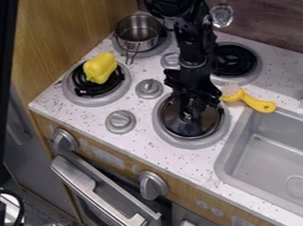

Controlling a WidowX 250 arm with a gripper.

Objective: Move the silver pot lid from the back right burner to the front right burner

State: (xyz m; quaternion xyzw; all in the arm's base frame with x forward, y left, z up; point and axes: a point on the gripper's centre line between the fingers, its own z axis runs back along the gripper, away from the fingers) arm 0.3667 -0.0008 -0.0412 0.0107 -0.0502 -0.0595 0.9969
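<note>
The black gripper [191, 109] hangs down at the front right burner, its lower end at the middle of a round, dark, shiny lid [207, 123] with a metal rim. The lid lies on that burner, partly hidden by the gripper; whether it is held cannot be told. On the front left burner rests a yellow bell pepper [100, 68]. Behind it, a small steel pot [139, 34] stands on the back left burner, with its thin handle toward the front. A yellow spatula-like utensil lies right of the gripper, between the burners and the sink.
The back right burner [239, 61] is just behind the gripper. A grey sink [224, 164] takes up the right side. Grey knobs [121, 121] stand on the stove top, a wooden wall [82, 23] rises at left, and a clear utensil [222, 15] hangs at the back.
</note>
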